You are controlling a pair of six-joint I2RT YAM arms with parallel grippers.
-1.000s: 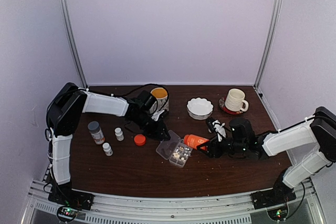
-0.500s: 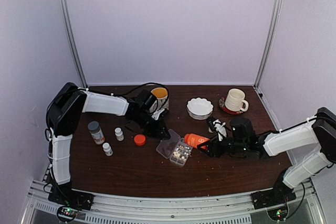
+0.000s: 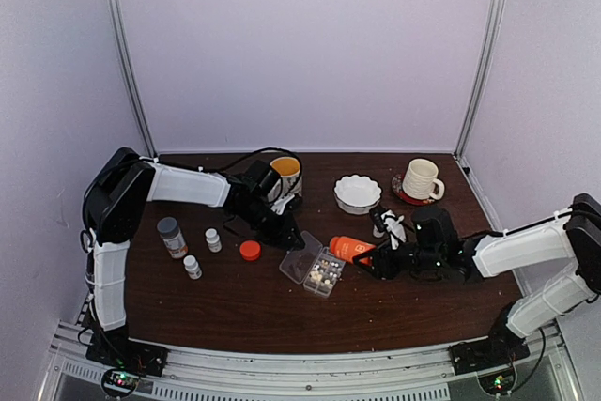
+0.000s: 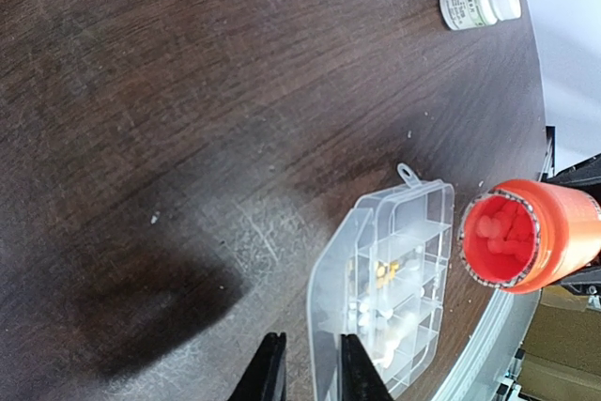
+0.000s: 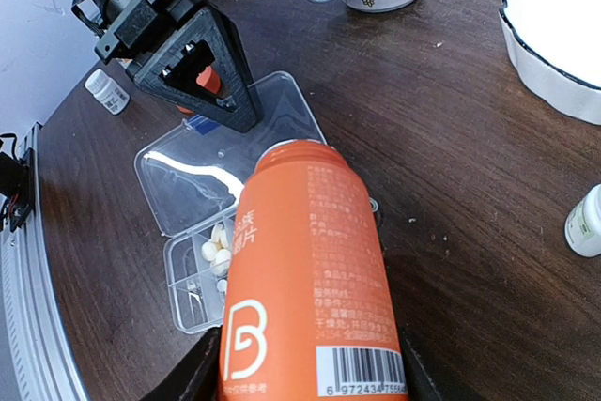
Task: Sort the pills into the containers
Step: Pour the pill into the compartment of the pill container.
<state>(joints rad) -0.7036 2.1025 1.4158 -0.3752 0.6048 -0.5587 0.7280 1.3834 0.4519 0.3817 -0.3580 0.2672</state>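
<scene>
Since a second before, my left pincer (image 4: 313, 373) had drawn its jaws closer and my right arm had raised the bottle slightly; nothing else had shifted.

Tiny whitish pills (image 5: 219, 251) lay in several compartments of the clear, flat plastic organizer box (image 4: 427, 208), which sat on the dark wooden table (image 4: 141, 91) between my two arms. One middle compartment held a small yellowish-tan piece (image 4: 383, 271). The compartment at the tab end looked empty, and I couldn't read the rest. More pale pills (image 4: 493, 232) waited inside the orange plastic bottle (image 5: 305, 260), which lay tipped on its side, its open mouth just beside the box's long edge.

I judged the job partly done: some pills were placed, a good share remained in the bottle, and several compartments were still to be filled.

My right pincer (image 5: 305, 368) was clamped around the bottle's base. My left pincer stood nearly together at the edge of the box's transparent hinged lid (image 5: 197, 176), which lay folded open on the table; whether it pinched that edge I couldn't tell.

Farther out sat a round orange cap (image 3: 249, 250) and a small white bottle (image 4: 479, 5).
</scene>
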